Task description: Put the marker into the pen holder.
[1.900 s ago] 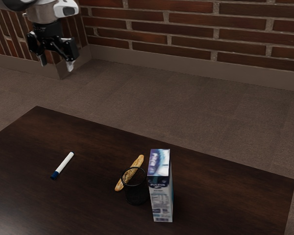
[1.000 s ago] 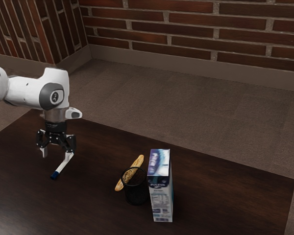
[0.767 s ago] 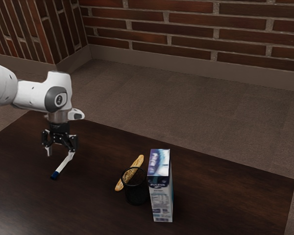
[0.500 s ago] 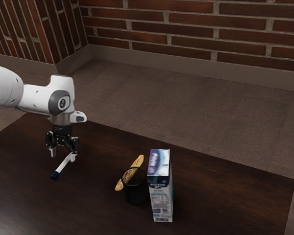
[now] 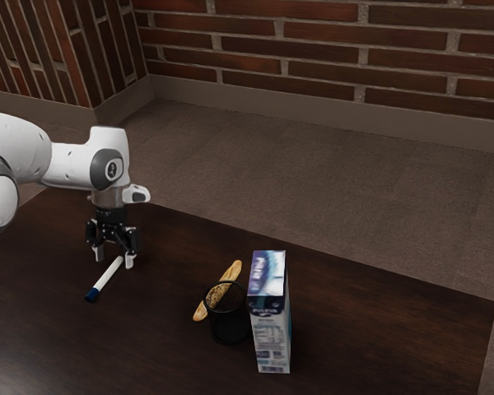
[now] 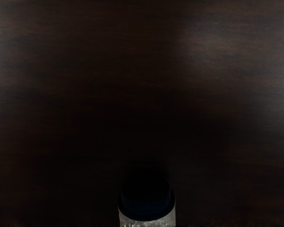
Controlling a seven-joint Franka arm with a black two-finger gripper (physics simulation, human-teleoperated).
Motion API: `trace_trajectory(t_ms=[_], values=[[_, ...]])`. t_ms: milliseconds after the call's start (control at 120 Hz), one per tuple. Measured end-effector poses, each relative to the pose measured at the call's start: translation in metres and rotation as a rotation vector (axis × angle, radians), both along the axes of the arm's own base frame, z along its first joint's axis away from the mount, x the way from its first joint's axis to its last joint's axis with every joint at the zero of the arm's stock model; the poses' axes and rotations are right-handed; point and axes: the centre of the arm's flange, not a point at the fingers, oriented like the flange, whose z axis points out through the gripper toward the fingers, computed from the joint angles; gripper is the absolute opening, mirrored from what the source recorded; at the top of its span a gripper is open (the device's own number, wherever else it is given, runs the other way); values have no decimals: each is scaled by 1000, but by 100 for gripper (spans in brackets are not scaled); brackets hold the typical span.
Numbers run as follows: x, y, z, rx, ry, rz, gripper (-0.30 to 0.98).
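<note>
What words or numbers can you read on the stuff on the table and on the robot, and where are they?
Nothing I can read for sure.
Tall carton: big letters on its top and small print on its side, too blurred to read.
Robot arm: a round mark, too small to make out.
Marker: no writing I can make out.
Pen holder: none I can see.

Indoor room, brick walls (image 5: 329, 48), carpeted floor (image 5: 313, 189)
</note>
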Motion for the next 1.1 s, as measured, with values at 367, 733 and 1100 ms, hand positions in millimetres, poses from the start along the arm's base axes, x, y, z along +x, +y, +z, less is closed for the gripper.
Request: trace_trajectory(t_ms=[367,733,1100], values=[[-1,-3,6,-5,4,-42,6],[-19,-89,154,130,-224,-260,-9],[-142,-312,249,297,-779,-560,-9]])
